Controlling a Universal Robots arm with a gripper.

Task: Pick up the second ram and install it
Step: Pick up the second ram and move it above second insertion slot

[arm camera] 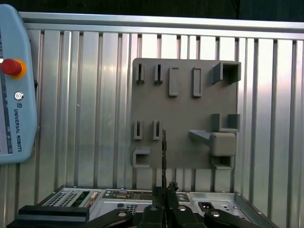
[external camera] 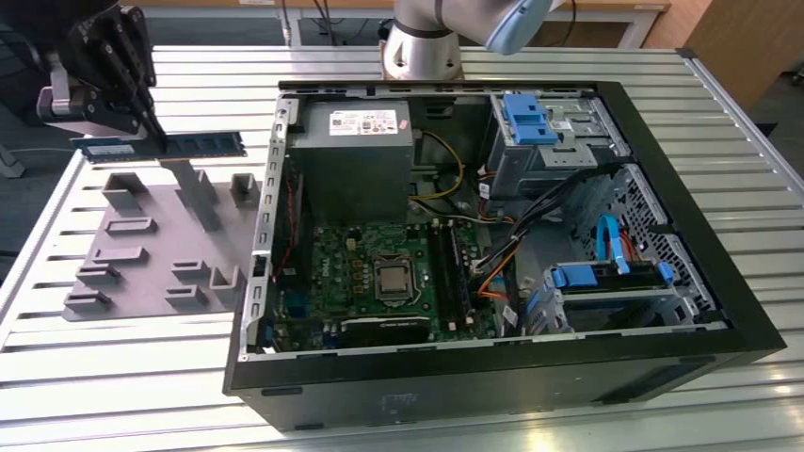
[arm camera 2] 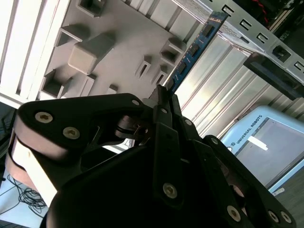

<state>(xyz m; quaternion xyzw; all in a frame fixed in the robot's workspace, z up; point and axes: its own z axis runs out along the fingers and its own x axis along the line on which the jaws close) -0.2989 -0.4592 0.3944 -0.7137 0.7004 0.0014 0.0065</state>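
1. The second ram (external camera: 201,144) is a thin, flat blue circuit-board strip with black chips. It hangs level in the air over the far edge of the holder tray (external camera: 151,254), at the exterior view's left of the computer case (external camera: 503,377).
2. The gripper (external camera: 157,141) is clenched on the second ram near the middle, with the strip sticking out on both sides of the fingers. In the first wrist view the strip (arm camera: 164,152) shows edge-on, as a narrow dark line rising from the black fingers.
3. The holder tray is matte grey plastic, a flat plate with upright posts, narrow slots and boxy pockets moulded on it.
4. The counter (external camera: 126,377) under the tray and case is made of ribbed, silvery metal slats.
5. The computer case lies open on its side. It has a black shell and perforated steel walls.
6. Inside the case are a green motherboard (external camera: 364,273) with long black slots (external camera: 450,273), a grey power supply (external camera: 358,151), bright blue drive caddies (external camera: 528,118) and loose coloured cables.
7. A pale blue teach pendant (arm camera: 14,95) with a red button lies on the slats beside the tray.
8. The arm's base (external camera: 421,47) stands behind the case.
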